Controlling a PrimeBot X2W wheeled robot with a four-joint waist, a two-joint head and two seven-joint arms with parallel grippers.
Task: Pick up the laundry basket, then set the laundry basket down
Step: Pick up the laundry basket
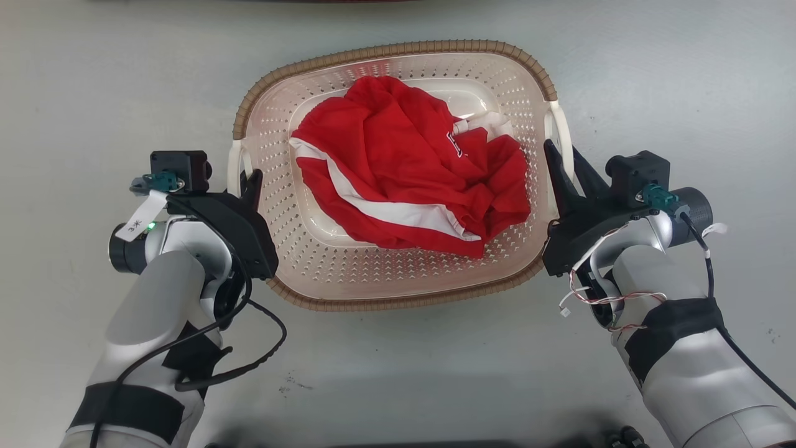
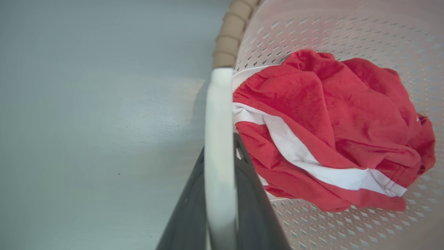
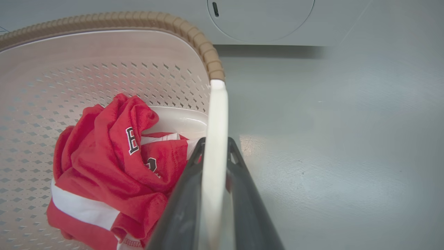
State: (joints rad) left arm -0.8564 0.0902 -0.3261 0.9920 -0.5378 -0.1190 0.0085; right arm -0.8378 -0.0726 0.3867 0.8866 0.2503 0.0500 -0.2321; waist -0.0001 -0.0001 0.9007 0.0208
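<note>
One laundry basket (image 1: 323, 267) lies between both arms on the grey floor (image 1: 93, 74), holding one crumpled red-and-white garment (image 1: 398, 162). The right wrist view brings in black lettering (image 3: 131, 140) on the cloth and a round pale panel (image 3: 260, 17) beyond the rim, perhaps a machine door. Both forearms angle inward. The left gripper (image 1: 247, 180) and right gripper (image 1: 561, 152) each pinch one of the two white handles (image 2: 218, 139), jaws narrow.

Smooth pale grey floor (image 1: 684, 74), softly glossy, with a few dark scuffs (image 1: 291, 387); a white round-doored machine (image 3: 260, 21) stands beyond.
</note>
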